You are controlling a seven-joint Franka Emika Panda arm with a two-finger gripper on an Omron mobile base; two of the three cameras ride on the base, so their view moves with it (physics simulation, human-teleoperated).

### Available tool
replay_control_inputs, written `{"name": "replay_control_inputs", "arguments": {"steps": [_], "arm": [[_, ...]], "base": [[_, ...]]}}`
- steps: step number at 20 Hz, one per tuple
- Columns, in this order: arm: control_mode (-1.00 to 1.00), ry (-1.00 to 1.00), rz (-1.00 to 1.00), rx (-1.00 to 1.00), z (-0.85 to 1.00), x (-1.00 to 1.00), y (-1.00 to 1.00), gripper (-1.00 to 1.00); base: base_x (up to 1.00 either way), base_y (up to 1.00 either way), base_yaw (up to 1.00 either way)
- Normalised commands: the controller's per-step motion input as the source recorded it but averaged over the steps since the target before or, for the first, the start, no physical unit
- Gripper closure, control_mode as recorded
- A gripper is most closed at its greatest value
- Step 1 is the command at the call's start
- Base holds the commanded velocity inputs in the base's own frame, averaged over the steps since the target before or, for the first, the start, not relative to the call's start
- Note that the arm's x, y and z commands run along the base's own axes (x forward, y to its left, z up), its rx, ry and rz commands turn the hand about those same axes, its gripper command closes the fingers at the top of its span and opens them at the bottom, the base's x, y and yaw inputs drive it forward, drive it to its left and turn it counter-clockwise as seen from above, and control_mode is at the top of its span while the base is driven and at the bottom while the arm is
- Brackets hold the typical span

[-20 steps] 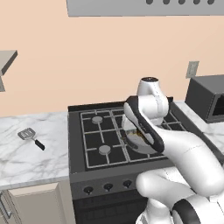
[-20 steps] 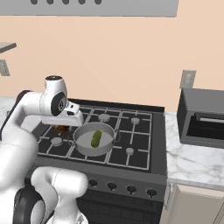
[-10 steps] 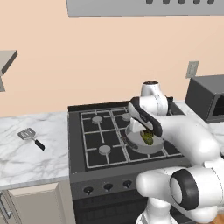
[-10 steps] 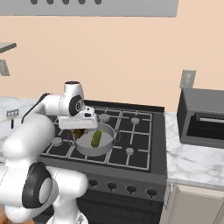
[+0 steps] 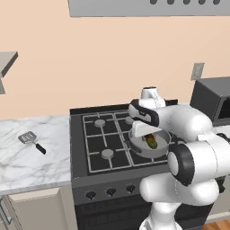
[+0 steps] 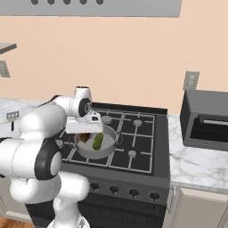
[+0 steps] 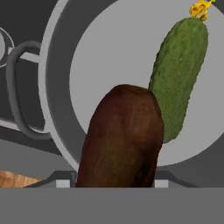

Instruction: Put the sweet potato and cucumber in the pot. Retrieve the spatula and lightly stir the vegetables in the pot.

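The grey pot (image 5: pixel 162 144) stands on the stove's front middle burner, and the green cucumber (image 5: pixel 150 142) lies inside it. In the hand view the cucumber (image 7: pixel 179 74) rests on the floor of the pot (image 7: pixel 49 78). The brown sweet potato (image 7: pixel 122 135) fills the space between my fingers. My gripper (image 7: pixel 112 181) is shut on it, just above the pot's left side. From the right base view, the sweet potato (image 6: pixel 84 137) hangs under my gripper (image 6: pixel 84 132) beside the cucumber (image 6: pixel 98 141), over the pot (image 6: pixel 107 151). The spatula (image 5: pixel 31 139) lies on the marble counter left of the stove.
The black stove (image 5: pixel 96 143) has several burners and a row of knobs along its front. A dark microwave (image 6: pixel 207 122) sits on the counter to the right. A wall outlet (image 6: pixel 191 80) is above it, and a range hood (image 5: pixel 148 6) hangs overhead.
The hand has carried the sweet potato from beside the pot to over its left side and lower, close to the cucumber. The spatula has not moved.
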Motion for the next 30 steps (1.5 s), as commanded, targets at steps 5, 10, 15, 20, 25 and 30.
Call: {"name": "replay_control_inputs", "arguments": {"steps": [5,10,15,20,25,30], "arm": [[-1.00,0.05,0.01,0.00,-0.37,0.00,-0.09,1.00],[-1.00,0.08,0.01,0.00,-0.25,0.00,-0.08,1.00],[-1.00,0.02,0.00,0.00,0.00,0.07,-0.01,1.00],[-1.00,0.00,0.00,0.00,0.00,0.18,0.00,1.00],[-1.00,0.01,0.00,0.00,0.00,0.12,0.00,1.00],[-1.00,0.00,0.00,0.00,0.00,0.01,0.00,-1.00]], "base": [[0.00,0.00,0.00],[0.00,0.00,0.00],[0.00,0.00,0.00],[0.00,0.00,0.00],[0.00,0.00,0.00],[0.00,0.00,0.00]]}}
